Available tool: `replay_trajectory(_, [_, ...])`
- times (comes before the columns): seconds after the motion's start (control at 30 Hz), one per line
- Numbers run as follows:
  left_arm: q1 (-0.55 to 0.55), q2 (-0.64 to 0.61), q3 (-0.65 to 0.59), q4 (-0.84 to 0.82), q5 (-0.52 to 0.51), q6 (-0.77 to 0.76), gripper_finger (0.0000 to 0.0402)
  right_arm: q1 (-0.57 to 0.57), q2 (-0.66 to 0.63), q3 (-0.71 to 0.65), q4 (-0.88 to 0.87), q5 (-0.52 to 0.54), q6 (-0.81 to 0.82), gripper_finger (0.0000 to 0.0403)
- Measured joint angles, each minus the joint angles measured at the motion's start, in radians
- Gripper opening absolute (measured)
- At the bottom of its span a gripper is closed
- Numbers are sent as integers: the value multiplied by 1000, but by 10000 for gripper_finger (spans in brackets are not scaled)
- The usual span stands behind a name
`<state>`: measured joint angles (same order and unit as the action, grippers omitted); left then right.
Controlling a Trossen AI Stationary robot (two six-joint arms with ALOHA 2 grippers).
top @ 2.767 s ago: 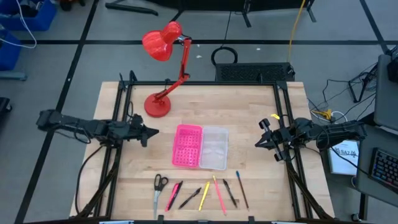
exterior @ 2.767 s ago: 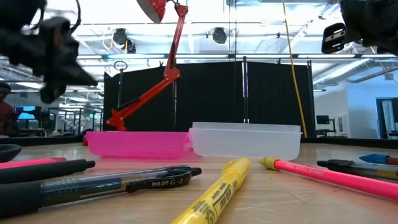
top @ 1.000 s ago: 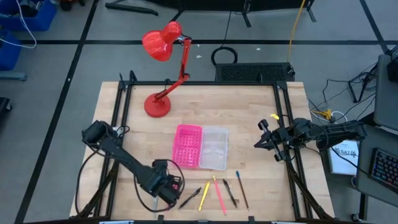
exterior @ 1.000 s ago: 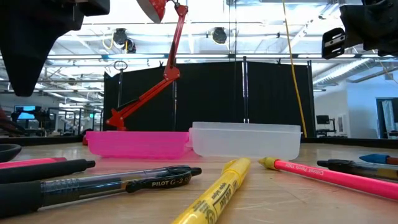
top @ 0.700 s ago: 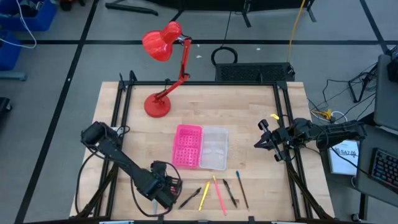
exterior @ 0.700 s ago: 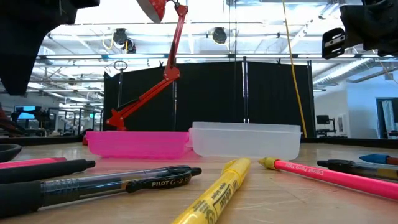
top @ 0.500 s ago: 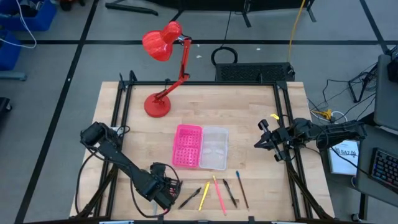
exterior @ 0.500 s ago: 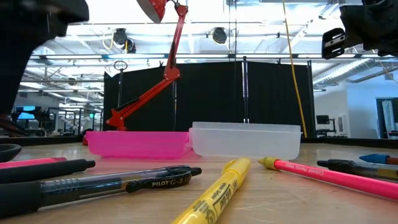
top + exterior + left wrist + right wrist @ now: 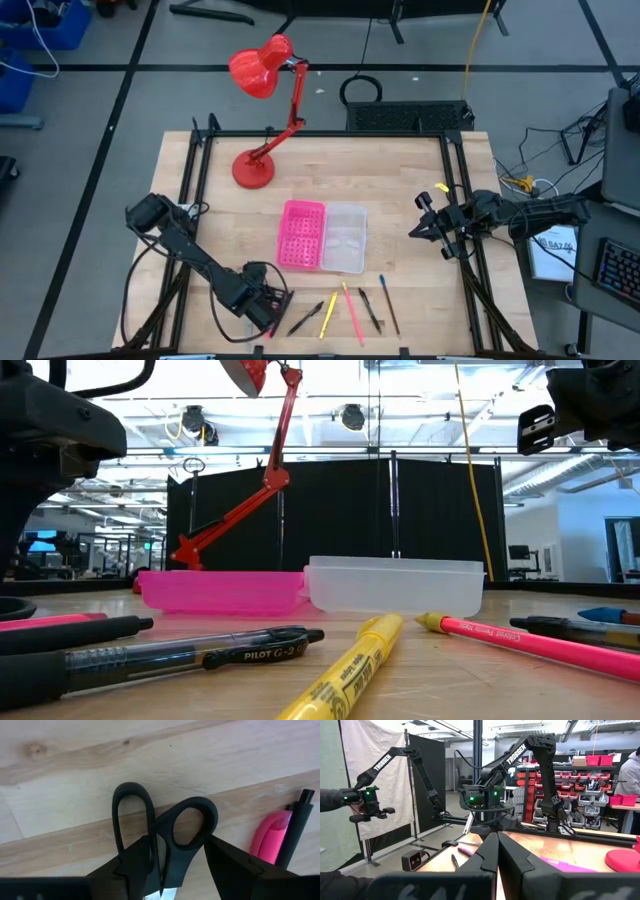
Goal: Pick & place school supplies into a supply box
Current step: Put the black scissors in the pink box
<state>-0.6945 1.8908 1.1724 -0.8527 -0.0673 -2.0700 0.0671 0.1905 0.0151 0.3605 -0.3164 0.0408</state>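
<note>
Left gripper [image 9: 172, 870] has sunk lower, fingers now straddling the scissors [image 9: 162, 827].

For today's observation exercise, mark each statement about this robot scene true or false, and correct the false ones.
1. The left gripper straddles the scissors. True.
2. The scissors already lie in the supply box. False: they lie on the table.
3. The right gripper holds a pen. False: it is shut and holds nothing, at the table's right edge.
4. A red desk lamp stands behind the box. True.
</note>
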Motion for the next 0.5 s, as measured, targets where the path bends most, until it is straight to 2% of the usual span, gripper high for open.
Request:
replay_trajectory(0.23, [24,-1,-38,13,7,-15,189,0,0,0,0,0,0,0])
replay_trajectory(0.5, [44,-6,-74,93,-30,-23,133,0,0,0,-6,0,0,0])
